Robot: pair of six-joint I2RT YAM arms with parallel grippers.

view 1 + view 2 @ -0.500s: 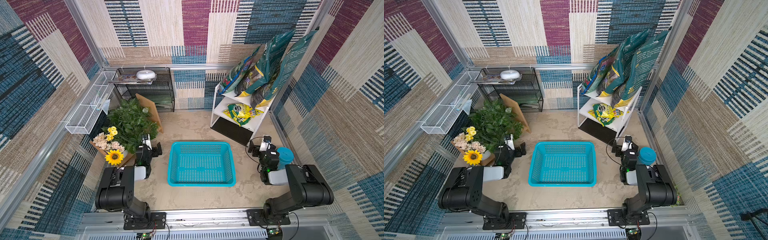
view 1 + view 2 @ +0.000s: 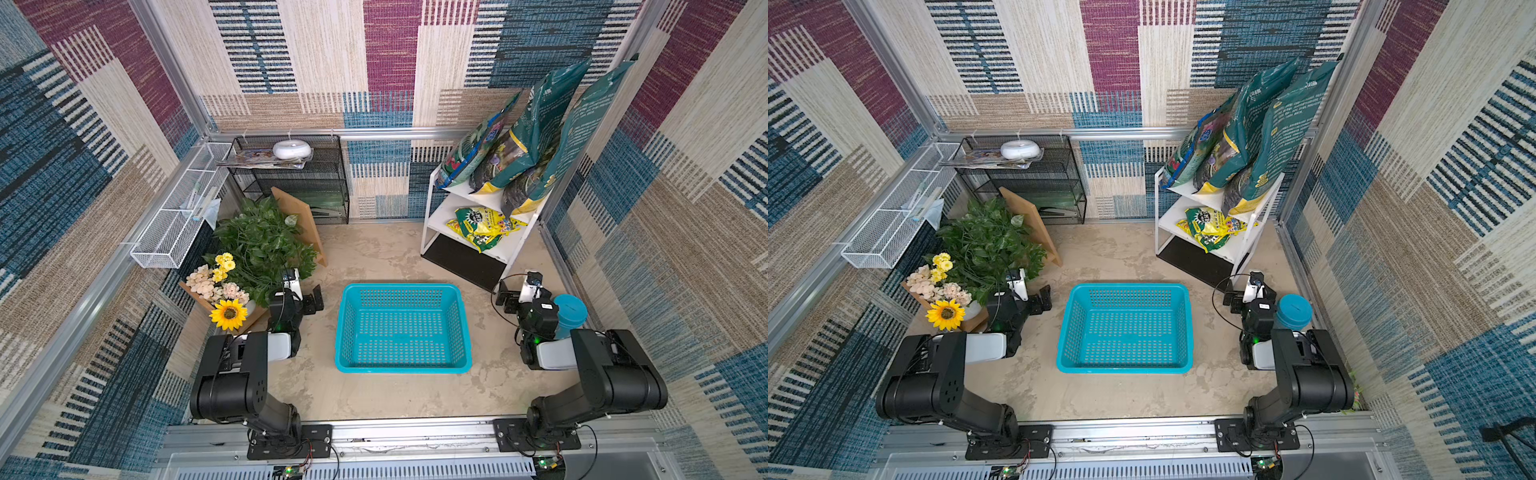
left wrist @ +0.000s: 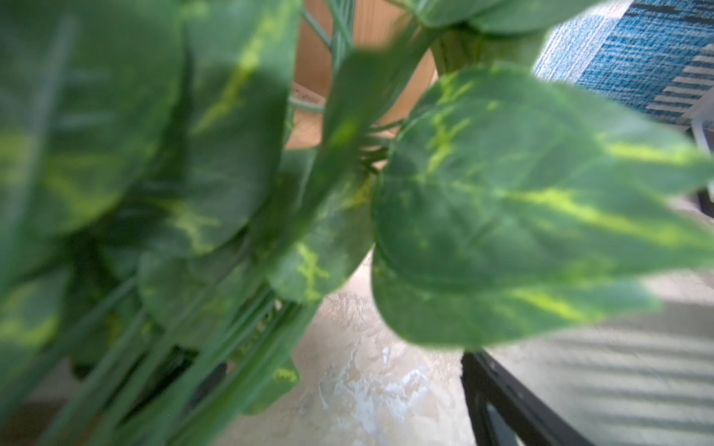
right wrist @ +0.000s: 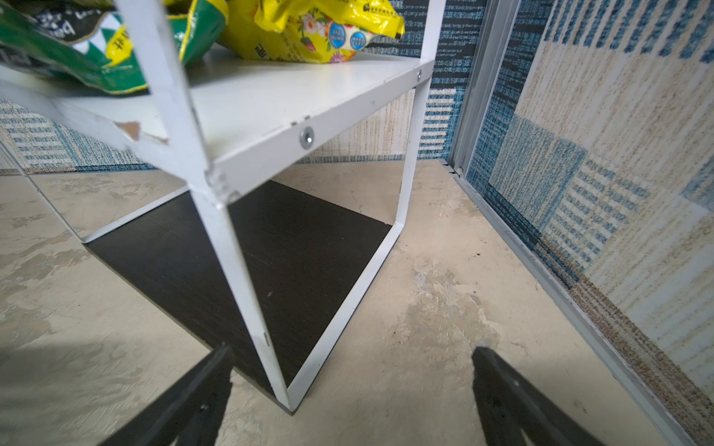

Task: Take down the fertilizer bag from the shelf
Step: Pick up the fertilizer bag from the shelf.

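Observation:
The white shelf (image 2: 439,219) stands at the back right in both top views. Three tall green and teal fertilizer bags (image 2: 525,141) lean upright on its top board. Smaller yellow-green bags (image 2: 484,226) lie on the lower board (image 4: 270,100), and the right wrist view also catches a yellow bag (image 4: 309,31). My right gripper (image 2: 509,297) hovers low over the floor in front of the shelf's black bottom panel (image 4: 232,251), open and empty. My left gripper (image 2: 313,299) sits against the plant. One finger (image 3: 502,397) shows far out to the side; leaves hide the other.
A turquoise basket (image 2: 403,368) sits on the floor between the arms. A teal canister (image 2: 571,309) stands beside the right arm. The leafy plant (image 2: 262,245), flowers (image 2: 228,313) and a wooden board (image 2: 303,220) crowd the left. A black wire rack (image 2: 299,183) and white wire basket (image 2: 178,224) line the walls.

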